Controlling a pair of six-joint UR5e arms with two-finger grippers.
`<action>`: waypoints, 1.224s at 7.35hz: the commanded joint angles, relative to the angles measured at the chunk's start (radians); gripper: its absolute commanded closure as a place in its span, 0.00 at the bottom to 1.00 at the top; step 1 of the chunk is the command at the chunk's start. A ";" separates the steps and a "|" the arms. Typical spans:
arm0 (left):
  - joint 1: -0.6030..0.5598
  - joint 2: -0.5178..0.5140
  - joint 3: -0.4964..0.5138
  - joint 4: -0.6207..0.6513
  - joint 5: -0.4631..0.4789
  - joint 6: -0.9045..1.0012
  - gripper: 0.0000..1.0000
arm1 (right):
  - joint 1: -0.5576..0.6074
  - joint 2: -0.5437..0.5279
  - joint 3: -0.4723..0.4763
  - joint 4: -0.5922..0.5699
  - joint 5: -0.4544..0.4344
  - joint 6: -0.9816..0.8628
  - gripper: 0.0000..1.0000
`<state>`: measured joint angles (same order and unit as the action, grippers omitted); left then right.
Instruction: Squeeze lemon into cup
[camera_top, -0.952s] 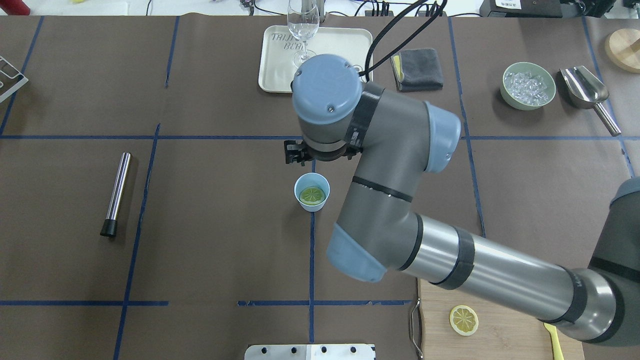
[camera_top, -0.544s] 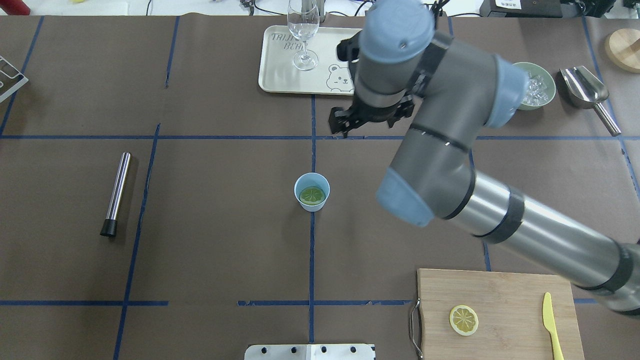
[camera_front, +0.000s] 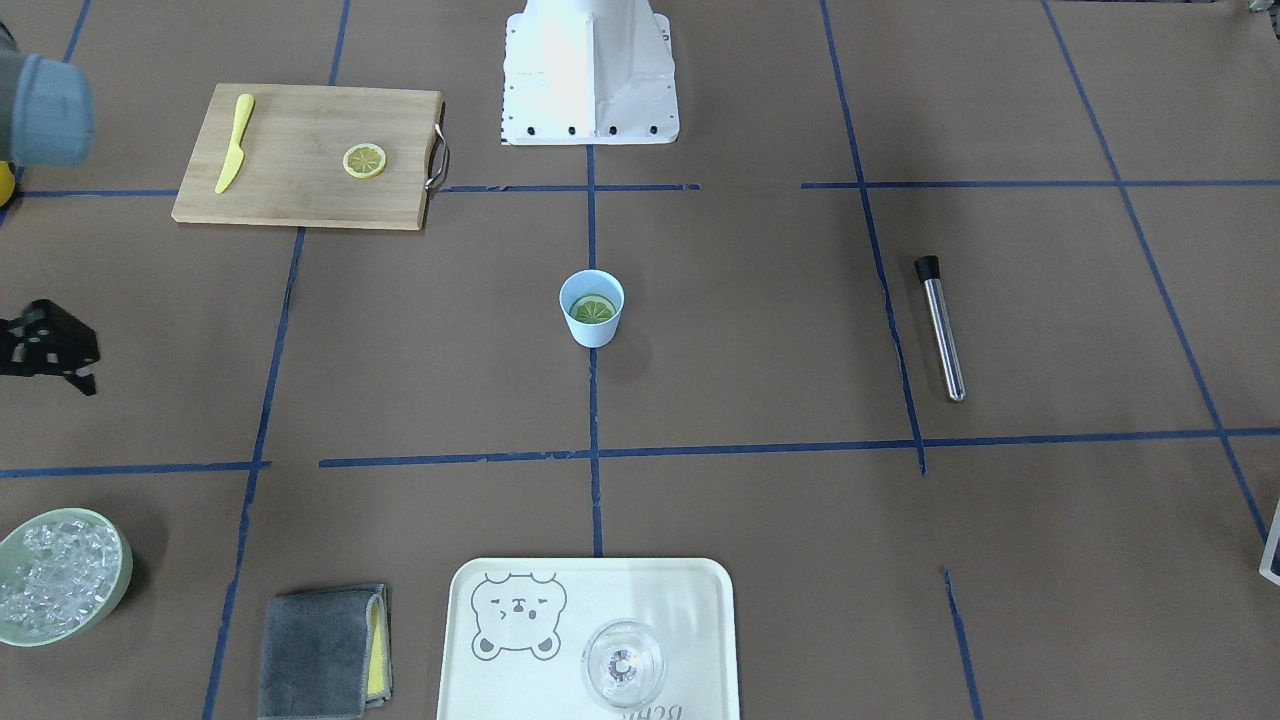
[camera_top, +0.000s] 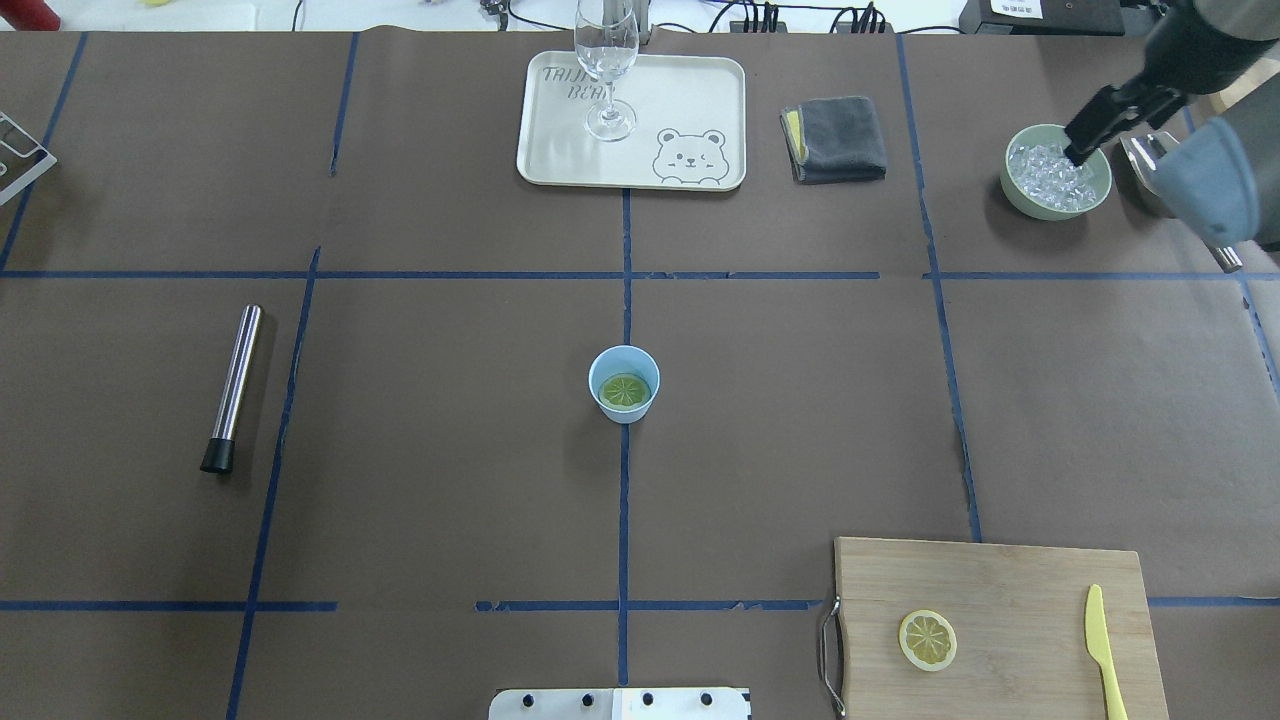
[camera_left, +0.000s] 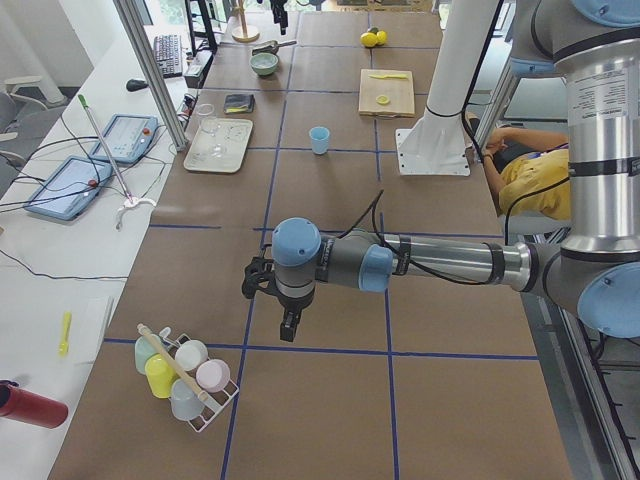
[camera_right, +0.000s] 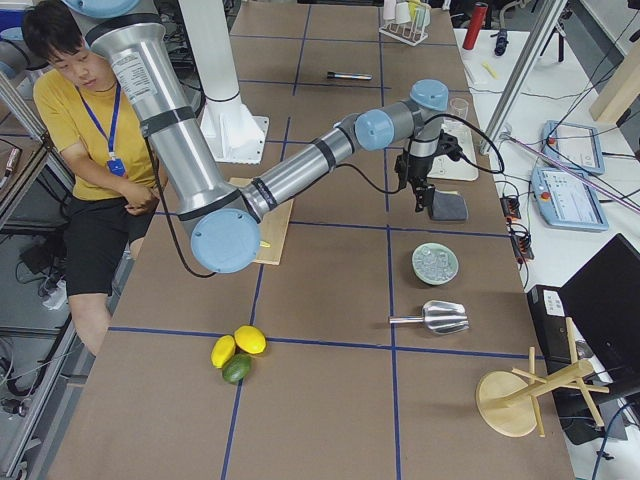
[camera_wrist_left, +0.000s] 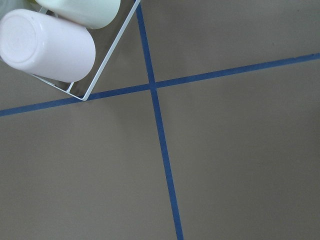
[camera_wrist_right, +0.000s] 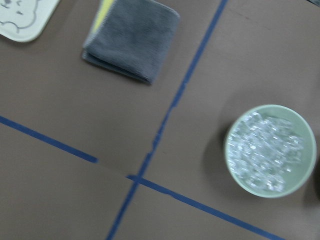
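A brown paper-covered surface (camera_top: 450, 450) is marked into squares by blue tape. Near its middle stands a small light-blue cup (camera_top: 624, 384), upright on a tape line. A thin round lime slice (camera_top: 623, 391), green, lies flat inside the cup.

A lemon slice (camera_top: 927, 640) lies on a wooden cutting board (camera_top: 990, 580) at the robot's right, with a yellow plastic knife (camera_top: 1102, 650) beside it on the board.

The right claw (camera_top: 1078, 150) hangs over a pale green bowl of ice (camera_top: 1056, 171) at the far right corner, well apart from the cup. It is dark and partly cut off, but it is wide open and holds nothing.

The left claw (camera_left: 288, 330) hangs above the left end of the surface, near a wire rack of coloured cups (camera_left: 185, 375). It shows only in the side view, and it is wide open.

On the far side, a cream tray (camera_top: 560, 150) carries a clear stemmed glass (camera_top: 606, 60), and a folded grey cloth (camera_top: 835, 138) lies beside the tray.
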<state>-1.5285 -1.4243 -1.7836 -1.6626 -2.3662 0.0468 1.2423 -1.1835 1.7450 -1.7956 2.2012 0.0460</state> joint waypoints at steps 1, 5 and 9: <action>0.033 -0.014 0.000 0.001 0.001 -0.001 0.00 | 0.110 -0.150 0.005 0.001 0.012 -0.131 0.00; 0.106 -0.126 -0.011 -0.002 -0.005 -0.001 0.00 | 0.230 -0.313 -0.007 0.042 0.015 -0.228 0.00; 0.273 -0.292 0.021 -0.003 0.005 -0.004 0.00 | 0.238 -0.346 -0.002 0.039 0.046 -0.228 0.00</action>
<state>-1.3034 -1.6631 -1.7733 -1.6677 -2.3623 0.0466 1.4795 -1.5168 1.7421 -1.7565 2.2441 -0.1823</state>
